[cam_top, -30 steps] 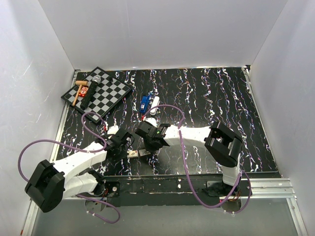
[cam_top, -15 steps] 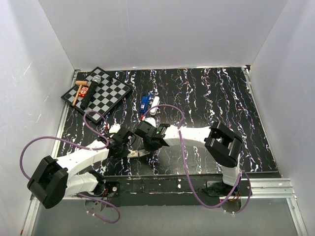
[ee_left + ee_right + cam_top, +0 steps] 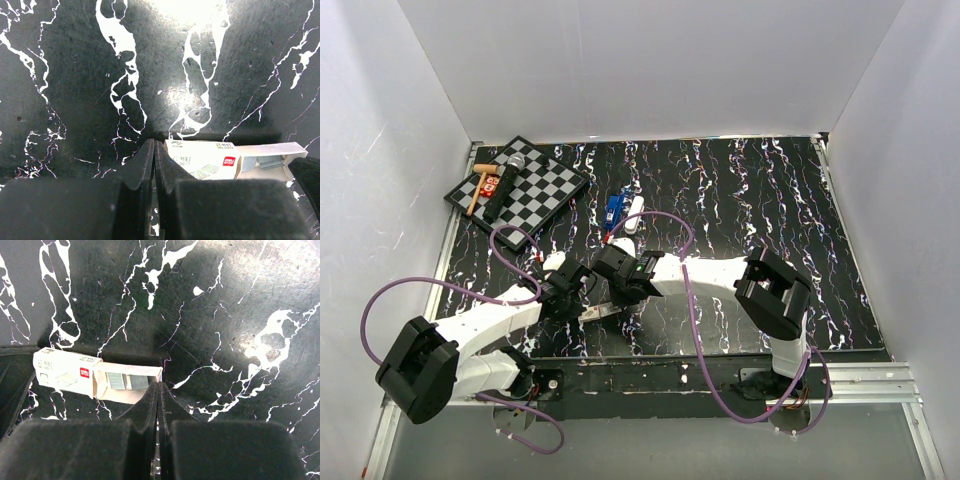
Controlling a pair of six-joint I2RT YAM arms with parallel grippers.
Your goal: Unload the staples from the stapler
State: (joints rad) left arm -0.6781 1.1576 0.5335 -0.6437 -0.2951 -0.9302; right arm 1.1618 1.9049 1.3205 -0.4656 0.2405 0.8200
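A small tan-and-white staple box (image 3: 604, 313) lies near the table's front, between my two grippers. Its inner tray (image 3: 131, 385) is slid out, and the staples (image 3: 128, 381) show in it as short silvery strips; these staples (image 3: 270, 161) also show in the left wrist view. My left gripper (image 3: 154, 143) is shut on nothing, its tips right beside the box's closed end (image 3: 200, 157). My right gripper (image 3: 159, 385) is shut on the thin wall at the tray's outer end. The blue stapler (image 3: 613, 208) lies farther back on the table, apart from both grippers.
A checkered board (image 3: 520, 185) sits at the back left with a wooden-handled tool (image 3: 480, 185) and other small items on it. A white piece (image 3: 635, 214) lies next to the stapler. White walls enclose the black marbled table (image 3: 750, 200) on three sides.
My left arm has shifted a little toward the box, and the box has turned slightly on the table. Both grippers have stayed shut.
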